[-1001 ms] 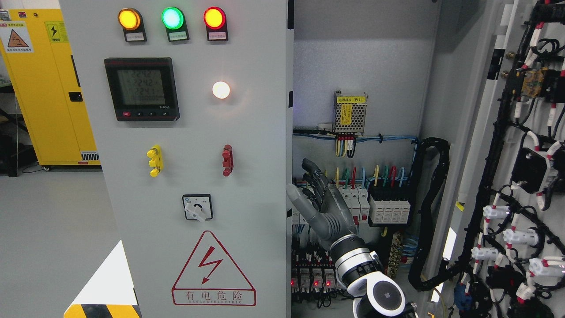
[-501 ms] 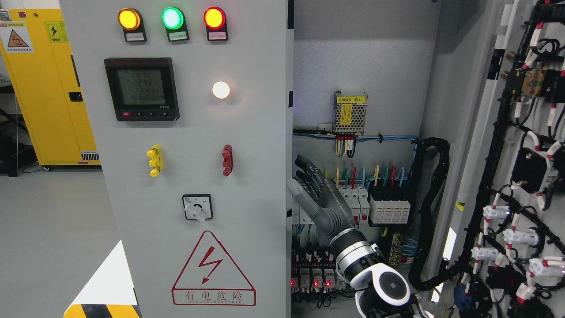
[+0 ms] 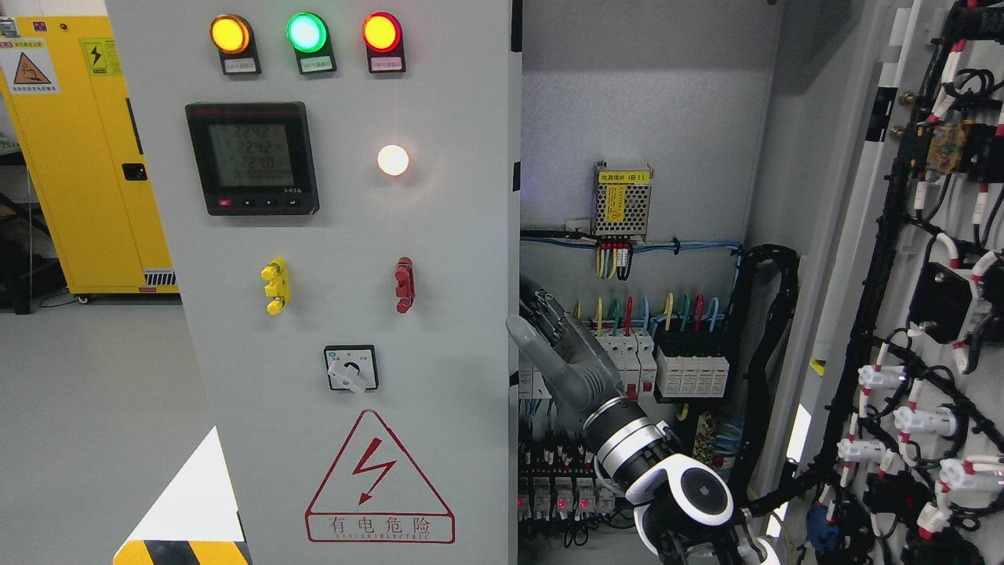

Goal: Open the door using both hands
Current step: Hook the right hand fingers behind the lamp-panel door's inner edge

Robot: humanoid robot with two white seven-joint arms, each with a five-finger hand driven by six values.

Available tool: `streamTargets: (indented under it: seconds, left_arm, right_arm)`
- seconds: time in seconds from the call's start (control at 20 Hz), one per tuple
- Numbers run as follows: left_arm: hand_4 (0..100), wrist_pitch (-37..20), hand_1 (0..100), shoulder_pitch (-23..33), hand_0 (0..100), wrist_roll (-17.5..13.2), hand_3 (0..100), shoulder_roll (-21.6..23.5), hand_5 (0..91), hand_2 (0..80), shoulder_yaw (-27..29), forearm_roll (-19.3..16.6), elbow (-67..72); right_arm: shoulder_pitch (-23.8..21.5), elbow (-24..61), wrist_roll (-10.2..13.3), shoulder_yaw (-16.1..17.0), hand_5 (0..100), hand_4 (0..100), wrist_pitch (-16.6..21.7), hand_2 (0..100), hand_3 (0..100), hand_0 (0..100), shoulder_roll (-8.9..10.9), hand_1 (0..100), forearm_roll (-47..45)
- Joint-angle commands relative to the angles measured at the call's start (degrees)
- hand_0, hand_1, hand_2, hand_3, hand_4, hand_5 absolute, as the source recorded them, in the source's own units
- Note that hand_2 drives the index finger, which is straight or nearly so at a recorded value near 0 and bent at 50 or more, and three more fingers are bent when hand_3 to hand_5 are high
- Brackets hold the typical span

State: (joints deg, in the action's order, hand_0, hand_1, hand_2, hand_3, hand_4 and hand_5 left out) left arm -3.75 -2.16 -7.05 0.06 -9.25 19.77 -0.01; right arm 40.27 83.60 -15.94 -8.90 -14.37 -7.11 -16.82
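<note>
Reaching up from the five o'clock corner, my right hand point(image 3: 561, 345) sits inside the cabinet's open half, fingers point(image 3: 549, 310) extended and loosely spread, holding nothing. Its fingertips lie just beside the inner edge of the left door point(image 3: 439, 235), which fills the nine o'clock side of the view and stands shut; whether they touch that edge I cannot quite tell, since the door edge hides part of them. The right door point(image 3: 925, 259) is swung wide at three o'clock, its wiring harness facing me. At twelve o'clock from my hand hangs a small power supply point(image 3: 622, 200) with a yellow label, and just at my three o'clock runs a row of breakers point(image 3: 674, 365) with coloured wires. On the left door's face are three lit lamps, orange point(image 3: 230, 34), green point(image 3: 306, 32) and red point(image 3: 381, 32), a meter point(image 3: 252, 158) and a triangle warning sign point(image 3: 380, 480).
</note>
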Motion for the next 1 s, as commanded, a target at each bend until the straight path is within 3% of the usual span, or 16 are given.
streamTargets:
  seconds: [0.0,0.25,0.75,0.95]
  left_arm:
    - [0,-0.03,56,-0.04,12,0.02,0,-1.55,0.0,0.0,0.02,0.01,-1.31]
    - [0,-0.03,56,-0.04,12,0.02,0,-0.68,0.0,0.0,0.02,0.01,-1.31]
    - [0,-0.12,56,-0.22,12,0.02,0,-0.76,0.0,0.0,0.02,0.01,-1.40]
    - [0,-0.29,56,-0.22,12,0.02,0,-1.11,0.0,0.0,0.02,0.01,-1.49]
  right_arm:
    - [1.21,-4.05,-0.58,2.83,0,0,0.04,4,0,0,0.25,50,-1.90]
    - [2.09,-4.67,-4.79,2.83,0,0,0.04,4,0,0,0.17,50,-3.40]
    - [2.53,-7.57,-5.32,2.92,0,0,0.04,4,0,0,0.52,50,-7.09]
    - [3.41,-9.15,-9.37,3.53,0,0,0.04,4,0,0,0.52,50,-7.09]
